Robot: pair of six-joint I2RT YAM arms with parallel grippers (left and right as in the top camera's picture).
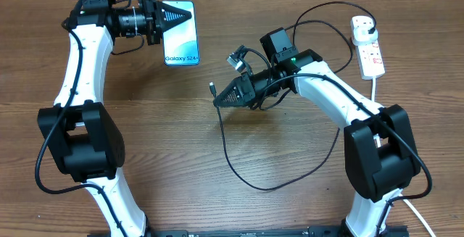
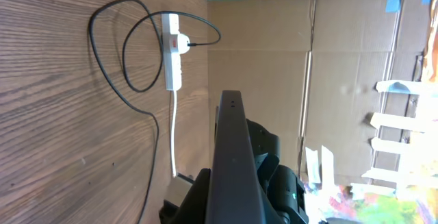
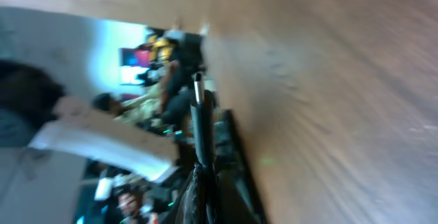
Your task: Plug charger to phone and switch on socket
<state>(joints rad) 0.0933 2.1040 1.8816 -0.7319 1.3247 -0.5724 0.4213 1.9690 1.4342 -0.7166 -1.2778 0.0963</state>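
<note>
The phone (image 1: 183, 43) with "Galaxy S24+" on its light screen is at the back left, held flat by my left gripper (image 1: 171, 17), which is shut on it. In the left wrist view the phone (image 2: 229, 157) shows edge-on as a dark slab between the jaws. My right gripper (image 1: 223, 98) is shut on the charger cable near its connector tip (image 1: 212, 88), about mid-table, to the right of and below the phone. The tip (image 3: 198, 95) sticks out past the jaws in the blurred right wrist view. The black cable (image 1: 239, 173) loops over the table to the white socket (image 1: 370, 47) at the back right.
The socket (image 2: 172, 54) with its red switch marks and thick white cord (image 2: 174, 131) shows in the left wrist view, with cable loops (image 2: 116, 59) beside it. A cardboard wall (image 2: 274, 59) stands behind the table.
</note>
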